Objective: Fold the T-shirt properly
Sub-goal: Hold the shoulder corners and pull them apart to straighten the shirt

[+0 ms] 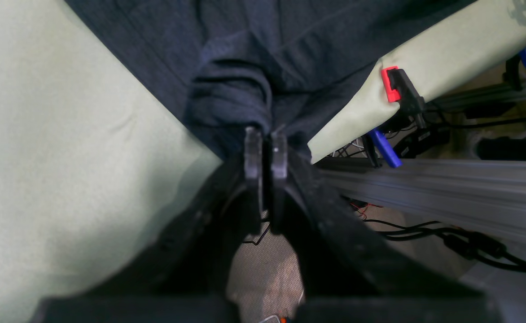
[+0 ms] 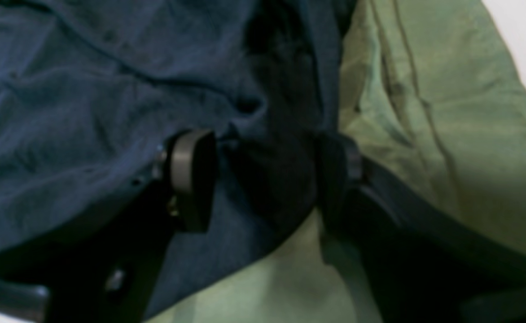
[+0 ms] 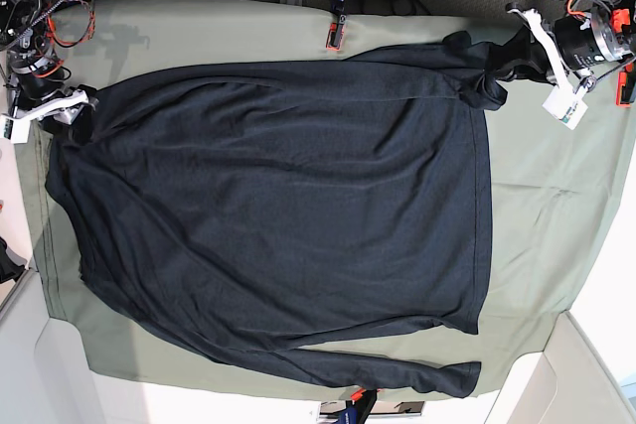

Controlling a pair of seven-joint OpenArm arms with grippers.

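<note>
A long-sleeved dark T-shirt (image 3: pixel 278 215) lies spread across a surface draped in a sage-green sheet (image 3: pixel 537 206). At the scene's left edge, the right claw (image 2: pixel 263 179) stands with jaws apart over a bunched corner, gripping nothing. Soft, light and limp, the knit looks likely to sag and crease; corners and hems seem the best holds. At the far right, the left claw (image 1: pixel 266 154) is pinched closed on gathered fabric.
</note>
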